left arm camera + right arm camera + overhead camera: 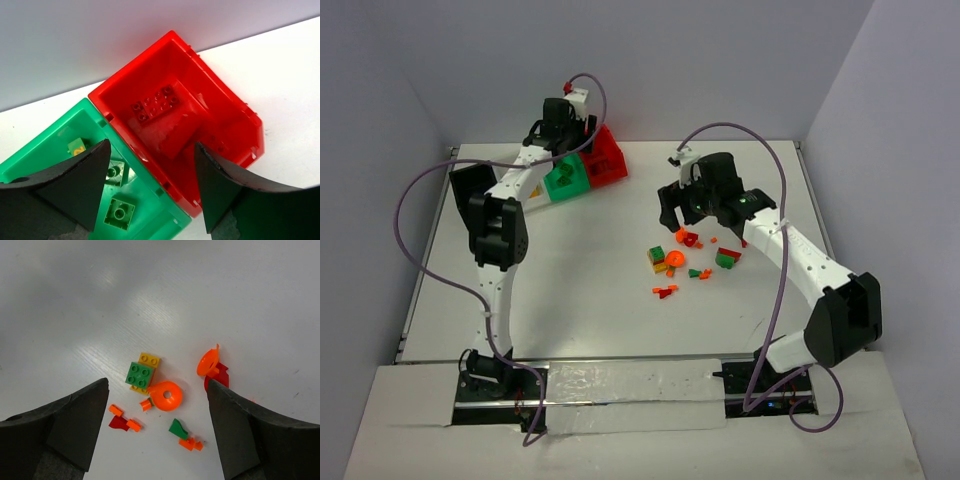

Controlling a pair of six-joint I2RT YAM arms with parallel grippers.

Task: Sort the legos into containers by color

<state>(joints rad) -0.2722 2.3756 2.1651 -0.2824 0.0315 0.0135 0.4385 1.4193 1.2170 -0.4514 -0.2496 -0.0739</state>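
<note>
Right now your left gripper point(150, 150) hangs over the bins at the far left of the table point(590, 310), jaws spread wide and holding nothing. Under it the red bin point(220, 95) and green bin point(45, 142) sit touching, side by side. 3 red bricks lie in the red bin. The green bin holds 2 green bricks point(119, 214) and a small green piece point(76, 147) bearing a yellow mark that looks like a 2. The studs are large enough to see.

Your right gripper point(157, 385) hovers over the loose legos point(688, 258) near the table's middle, also spread and empty, touching none of them. Between its fingers you see a green block point(139, 375) stacked on a yellow block point(149, 360), with an orange ring point(166, 396) just beside them. An orange funnel point(207, 362) rests against a red piece point(218, 376), and nearer the camera lie a green wedge point(177, 429) and small orange bits point(190, 443).
</note>
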